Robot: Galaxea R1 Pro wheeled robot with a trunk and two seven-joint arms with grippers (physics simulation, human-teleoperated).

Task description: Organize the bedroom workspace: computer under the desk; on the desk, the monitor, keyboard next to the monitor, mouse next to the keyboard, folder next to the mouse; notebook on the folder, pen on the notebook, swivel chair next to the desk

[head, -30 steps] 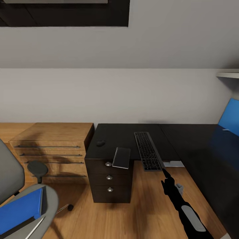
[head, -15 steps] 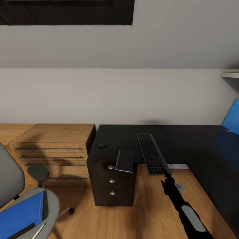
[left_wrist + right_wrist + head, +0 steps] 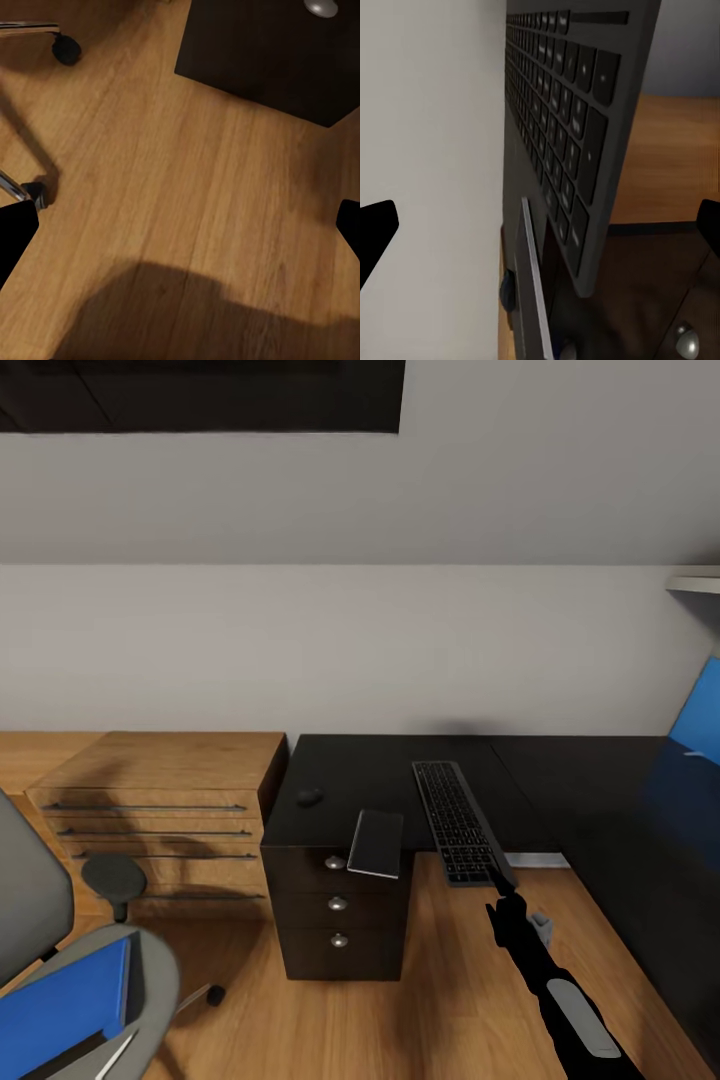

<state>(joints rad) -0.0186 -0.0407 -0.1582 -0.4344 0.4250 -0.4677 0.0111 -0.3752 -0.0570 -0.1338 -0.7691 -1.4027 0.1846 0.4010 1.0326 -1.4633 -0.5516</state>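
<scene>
We see a light wooden dresser with long thin handles standing against the pale wall. The floor is made of warm brown wooden boards. A dark window sits high up on the wall. A long blue panel leans far off at the side.

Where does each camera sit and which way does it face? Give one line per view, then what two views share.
Head view: on the head, facing forward and down at the desk and keyboard; the right arm shows, its right hand at the keyboard's near end.
Left wrist view: on the left arm, facing down at the wooden floor beside the drawer unit; the open left hand has its fingertips at the edges.
Right wrist view: on the right arm, facing along the keyboard; fingertips at the edges.
Shared: head and right wrist views both show the keyboard.
</scene>
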